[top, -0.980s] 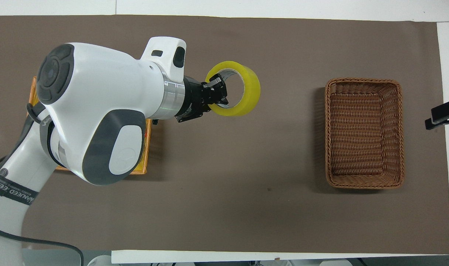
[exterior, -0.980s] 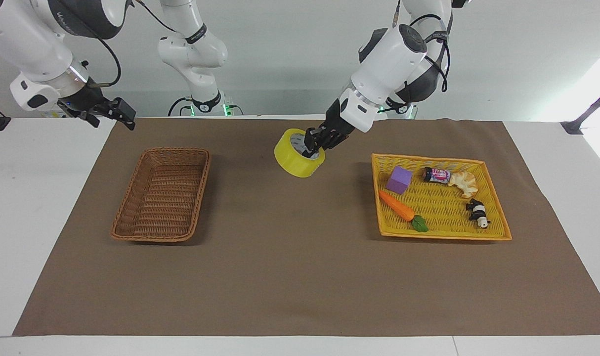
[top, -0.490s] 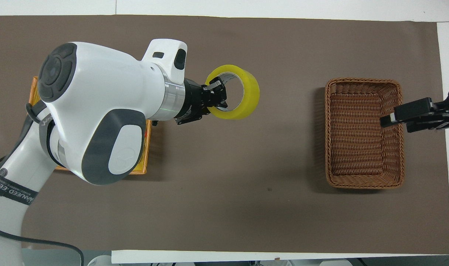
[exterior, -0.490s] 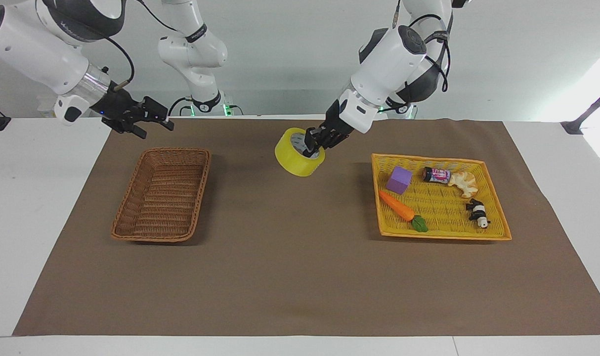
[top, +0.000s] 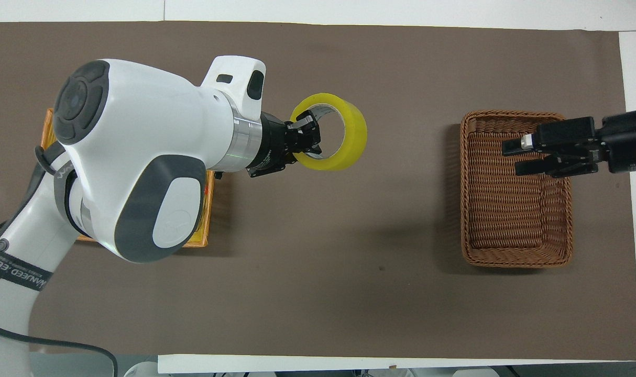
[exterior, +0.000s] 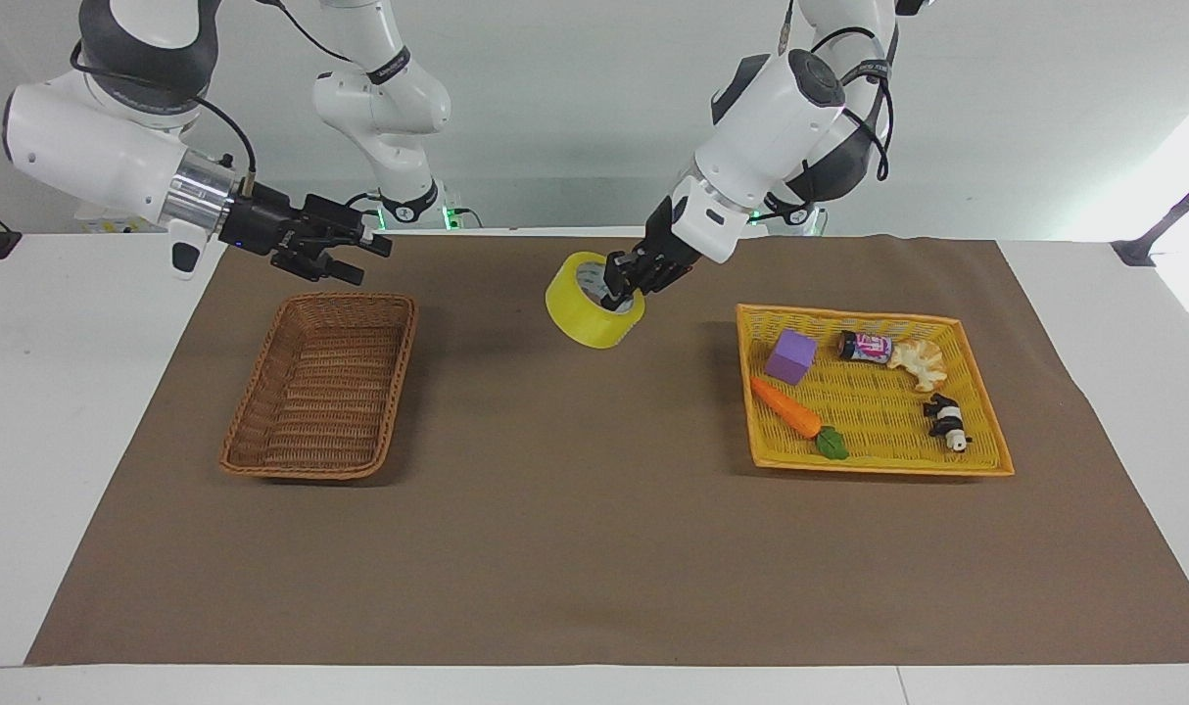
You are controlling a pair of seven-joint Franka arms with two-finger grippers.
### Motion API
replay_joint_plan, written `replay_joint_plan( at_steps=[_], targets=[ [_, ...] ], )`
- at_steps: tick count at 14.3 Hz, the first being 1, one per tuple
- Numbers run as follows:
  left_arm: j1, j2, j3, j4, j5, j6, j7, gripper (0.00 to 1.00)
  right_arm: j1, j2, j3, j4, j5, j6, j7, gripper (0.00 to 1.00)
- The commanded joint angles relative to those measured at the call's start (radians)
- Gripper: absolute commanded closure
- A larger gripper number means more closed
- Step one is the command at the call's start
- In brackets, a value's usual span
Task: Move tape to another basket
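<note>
Gripping tape (exterior: 594,313), left fingers (exterior: 622,286) clamped, right fingers (exterior: 345,247) spread

You have two Franka arms in glossy white shells with dark grey joint caps and grey oval panels. The left arm (top: 140,157) carries a black strap with white lettering near its base, a black cable looped alongside, and a silver ring at the wrist. The right arm (exterior: 95,157) shows the same silver wrist ring and a black cable. Both end in black two-finger grippers.
</note>
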Motion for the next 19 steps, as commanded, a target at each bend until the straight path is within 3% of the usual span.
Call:
replay_joint_plan(
  at_steps=[1,4,9,17,19],
  targets=[
    [-0.003,-0.01,0.009,0.017,0.007,-0.027,0.007,1.0,0.054,-0.026,0.007,-0.046,0.088,0.089,0.024,0.0],
    [-0.003,-0.01,0.009,0.016,0.008,-0.03,0.007,1.0,0.179,-0.023,0.007,-0.085,0.18,0.27,0.024,0.0],
    [-0.005,-0.013,0.009,0.013,0.008,-0.03,0.005,1.0,0.363,0.0,0.007,-0.072,0.174,0.456,0.111,0.0],
    [-0.011,-0.018,0.009,0.004,0.008,-0.03,0.004,1.0,0.467,0.019,0.009,-0.046,0.081,0.537,0.161,0.0],
    [-0.011,-0.018,0.009,0.004,0.008,-0.038,0.004,1.0,0.467,0.023,0.009,-0.046,0.07,0.542,0.159,0.05]
  ],
)
